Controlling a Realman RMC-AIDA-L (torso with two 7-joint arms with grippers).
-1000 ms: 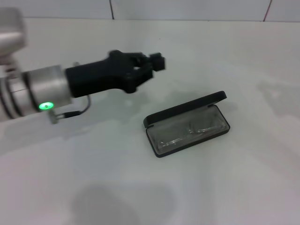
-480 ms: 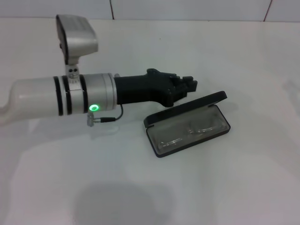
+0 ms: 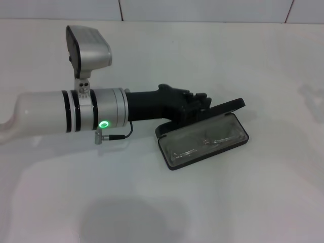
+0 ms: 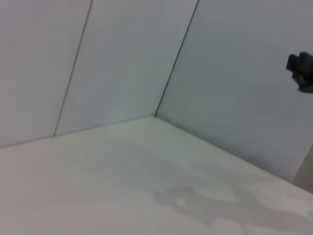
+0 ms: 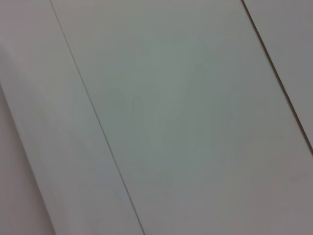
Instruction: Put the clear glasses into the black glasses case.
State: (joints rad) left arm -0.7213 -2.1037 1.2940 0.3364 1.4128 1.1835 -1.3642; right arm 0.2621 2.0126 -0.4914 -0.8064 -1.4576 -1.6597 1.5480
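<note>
Clear glasses (image 3: 202, 143): lying inside the tray of the black glasses case (image 3: 174, 163), folded, faint against the grey lining, long axis along the case's own.

Black glasses case: open on the white desk (image 3: 243, 202), right of centre in the head view; long axis slanting from near-left to far-right; lid (image 3: 228, 107) raised along the far long edge, hinge on that side.

Left end effector (image 3: 201, 103): reaching in from the left, laid nearly level, tips at the lid's far edge, touching it or just behind; contact not certain. Fingers drawn close together, holding nothing visible. Case directly ahead of and just below the tips; lid between tips and tray.

Right end effector: fingertips just showing at the right edge of the left wrist view; right wrist view only blank wall panels. Left arm the nearer, by judgement the working one.

Status, judged: glasses placed; lid not yet closed. Likely next need: push on the lid toward the near side, across the case's long axis.
</note>
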